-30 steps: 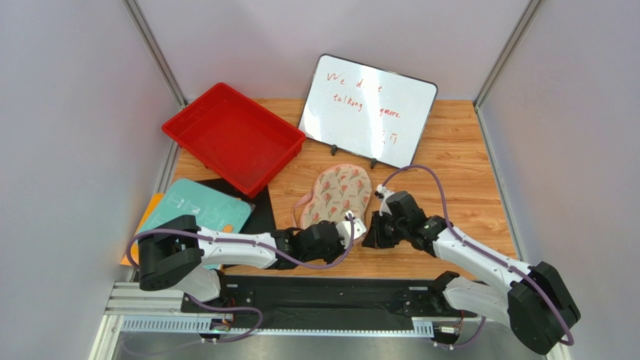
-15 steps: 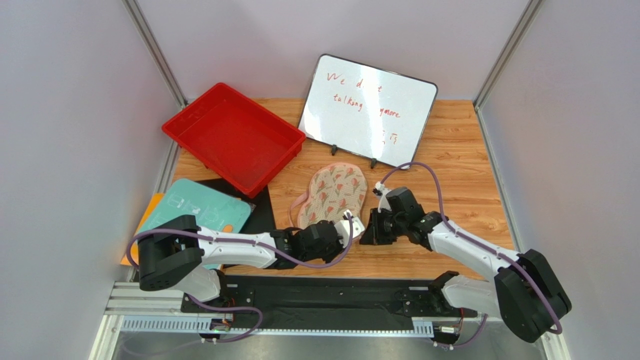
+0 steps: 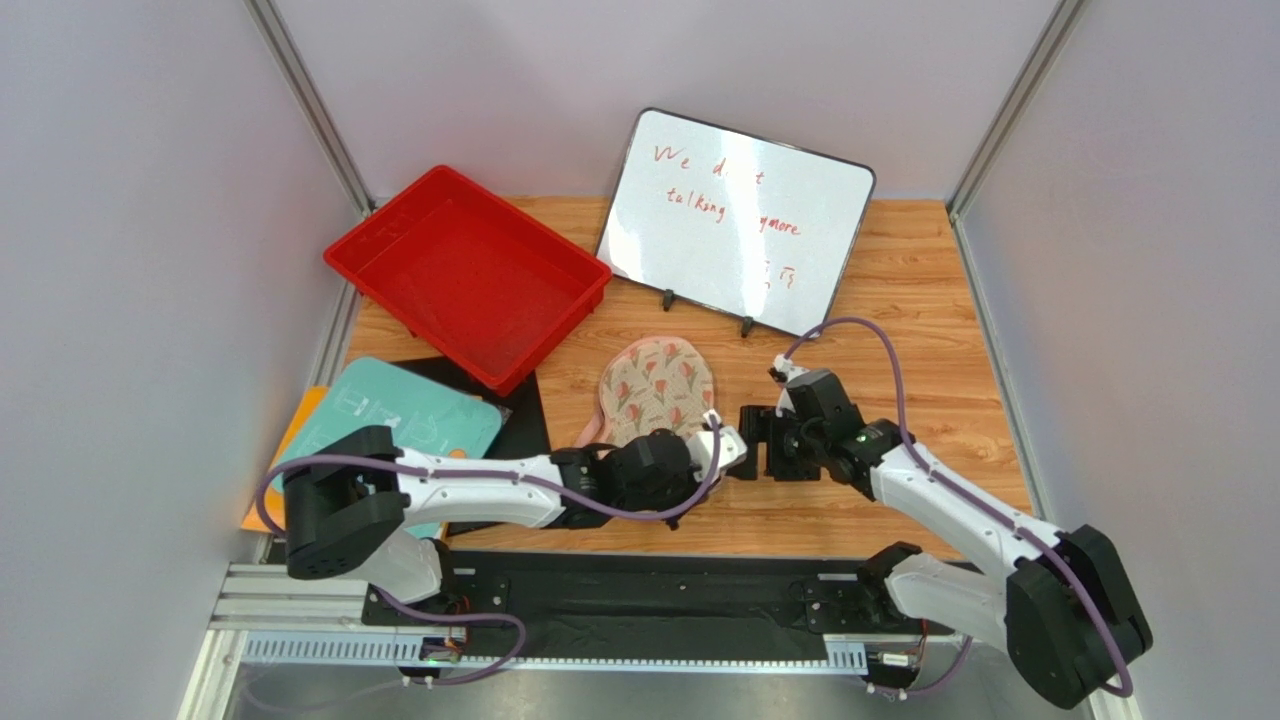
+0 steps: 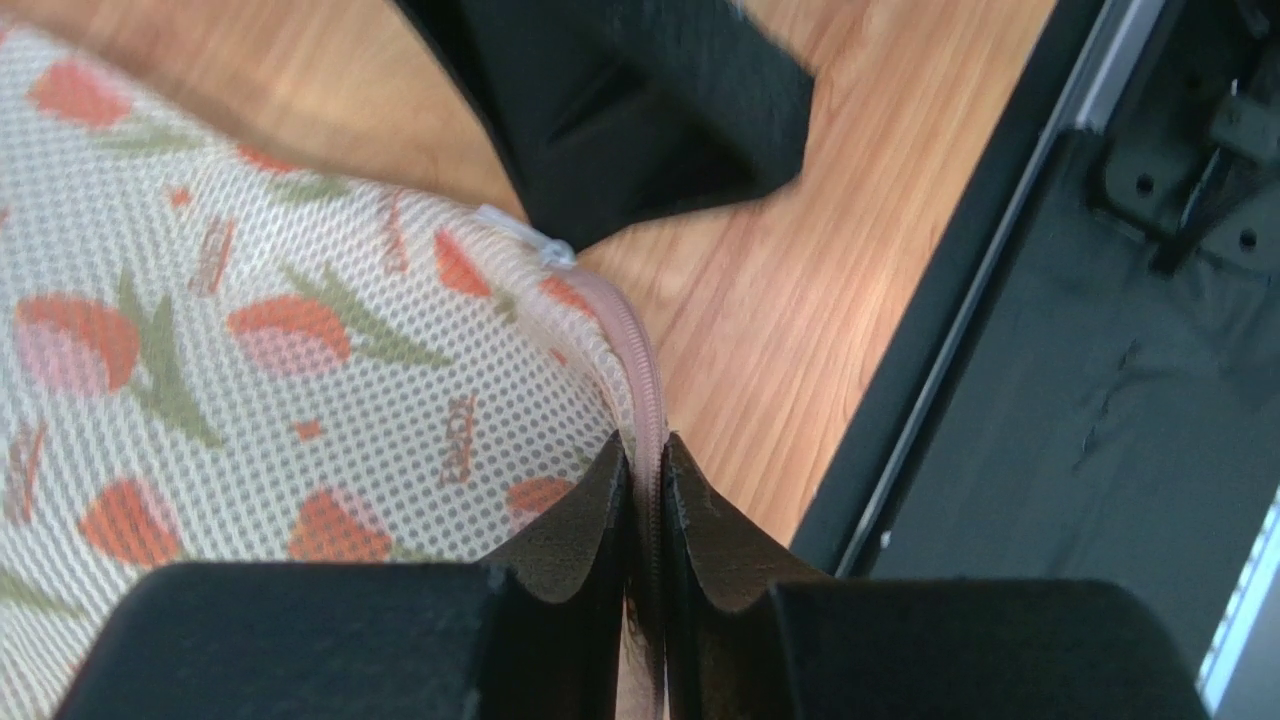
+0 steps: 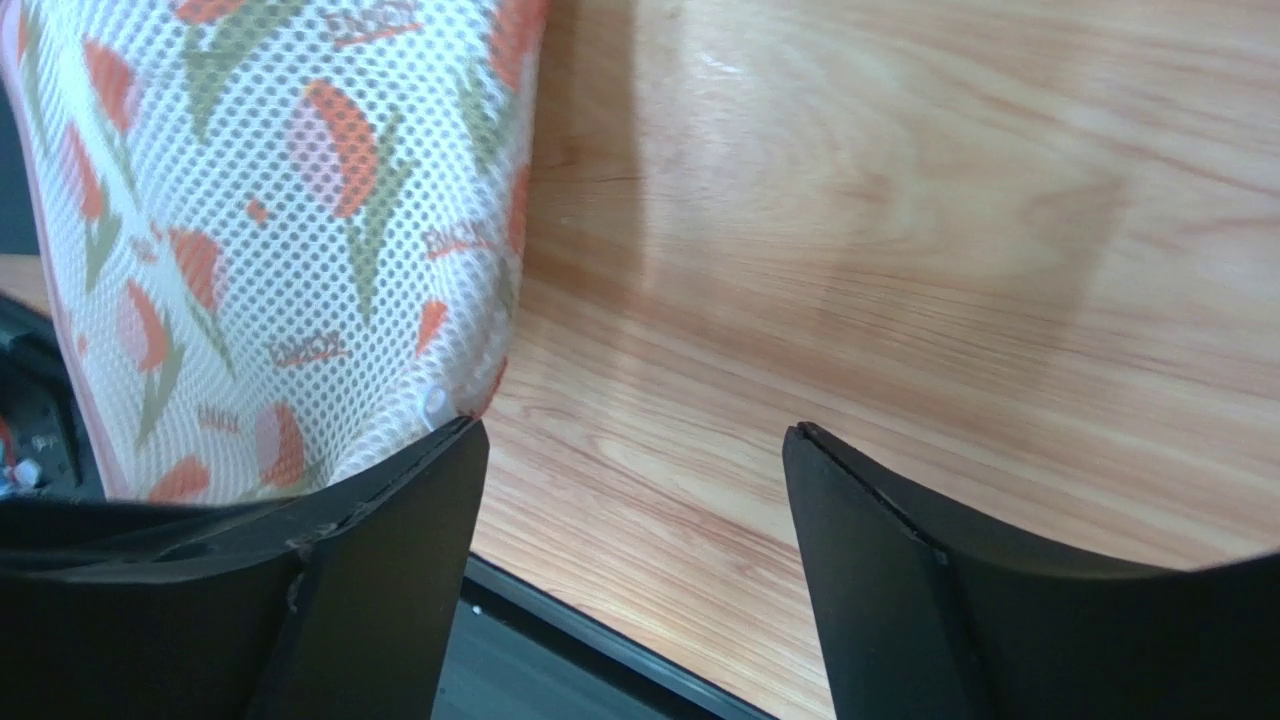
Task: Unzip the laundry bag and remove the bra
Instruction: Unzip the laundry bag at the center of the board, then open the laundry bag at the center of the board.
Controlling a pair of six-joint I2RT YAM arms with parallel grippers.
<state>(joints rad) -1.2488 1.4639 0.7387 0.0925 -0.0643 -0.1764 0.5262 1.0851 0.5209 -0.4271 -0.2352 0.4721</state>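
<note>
The laundry bag (image 3: pixel 654 384), cream mesh with red and green tulip print, lies mid-table with its near end bunched up. My left gripper (image 3: pixel 709 452) is at that near right end. In the left wrist view the left gripper (image 4: pixel 646 444) is shut on the bag's pink zipper edging (image 4: pixel 637 348), beside the printed mesh (image 4: pixel 286 375). My right gripper (image 3: pixel 756 446) sits just right of it. The right wrist view shows the right gripper (image 5: pixel 631 435) open over bare wood, its left finger (image 5: pixel 391 555) touching the bag (image 5: pixel 286 240). The bra is hidden.
A red tray (image 3: pixel 403 237) stands at back left and a whiteboard (image 3: pixel 736 218) leans at the back. A teal board (image 3: pixel 398 413) on a black mat (image 3: pixel 522 408) lies at the left. The black base rail (image 3: pixel 646 578) runs along the near edge.
The right gripper has opened and drawn slightly right. The left arm has shifted right with the bag's edge, and the bag now looks shorter and bunched.
</note>
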